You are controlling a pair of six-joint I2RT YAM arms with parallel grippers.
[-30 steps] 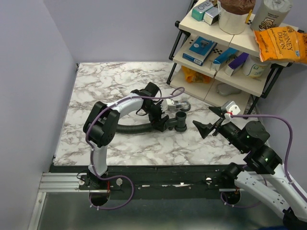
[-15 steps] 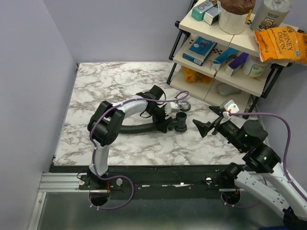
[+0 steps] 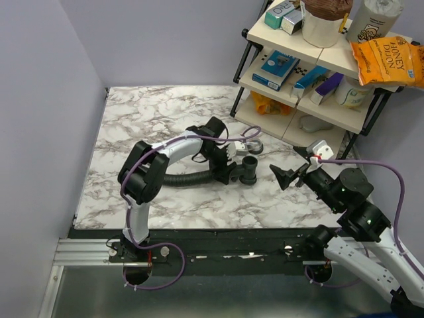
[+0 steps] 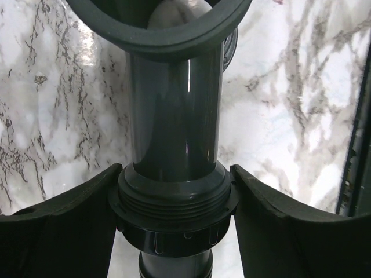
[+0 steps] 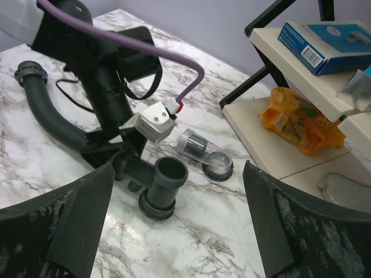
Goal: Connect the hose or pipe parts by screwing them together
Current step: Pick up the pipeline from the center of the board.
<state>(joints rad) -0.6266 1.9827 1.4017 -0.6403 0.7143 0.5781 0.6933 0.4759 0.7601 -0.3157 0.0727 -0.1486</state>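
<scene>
Left wrist view: left gripper [image 4: 175, 191] pinches the Y fitting [image 4: 174, 116] at its threaded collar, on the table [image 3: 132, 119]. Whether the hose [image 5: 49, 113] is already joined is unclear. Clear end piece [image 5: 200, 152] lies loose nearby — not yet screwed on. Right gripper [image 5: 177, 174] is spread wide — empty.

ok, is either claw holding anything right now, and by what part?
Left claw straddles the threaded collar of the Y fitting, with its fingers against both sides. Can't tell if it's clamped. Right claw is open and holds nothing.
</scene>
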